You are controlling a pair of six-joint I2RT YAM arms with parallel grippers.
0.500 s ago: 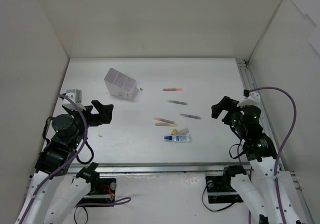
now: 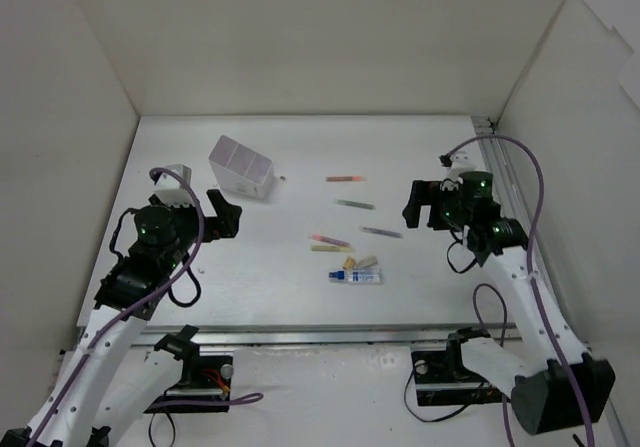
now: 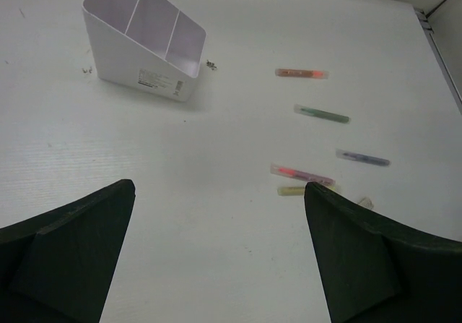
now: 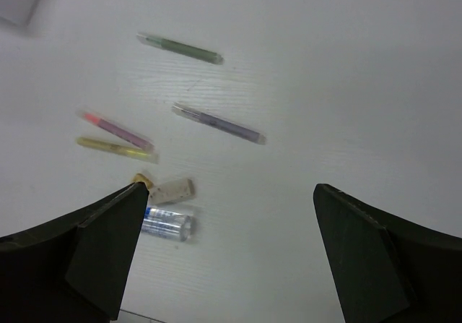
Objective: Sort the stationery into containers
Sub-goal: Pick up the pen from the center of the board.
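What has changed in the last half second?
The right gripper has swung leftward and farther out over the table, closer to the dark pen. The left gripper has edged forward and to the right, toward the white box. Both are open and hold nothing. The pen and the box lie where they were; nothing else has moved.

Left tool nearer box; right tool nearer dark pen

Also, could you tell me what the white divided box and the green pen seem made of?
The white divided box looks like thin moulded plastic, smooth and matt: sharp, even walls and a stuck-on label. The green pen seems plastic with a translucent casing, though blur leaves that open.
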